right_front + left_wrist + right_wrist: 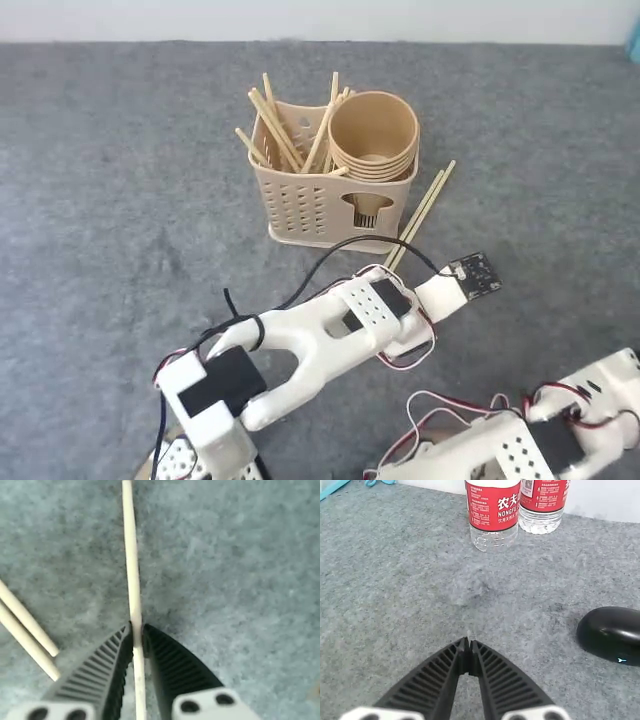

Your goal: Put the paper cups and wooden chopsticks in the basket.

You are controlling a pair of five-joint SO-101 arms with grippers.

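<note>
Grey bench (100, 200): basket (310, 205) holds cups (372, 135), most chopsticks (282, 135); left tool (136, 630) pinches one chopstick (131, 555), loose pair (25, 625) to go; right tool (469, 650) pressed together.

High camera: fixed above and behind the arms, looking down the grey mat (100, 200) to the basket (310, 205). Left wrist camera: close over the mat, past the left gripper (137, 630) along a chopstick (131, 555); the high view covers that patch too. Right wrist camera: low, facing outward to two bottles (492, 510).
</note>
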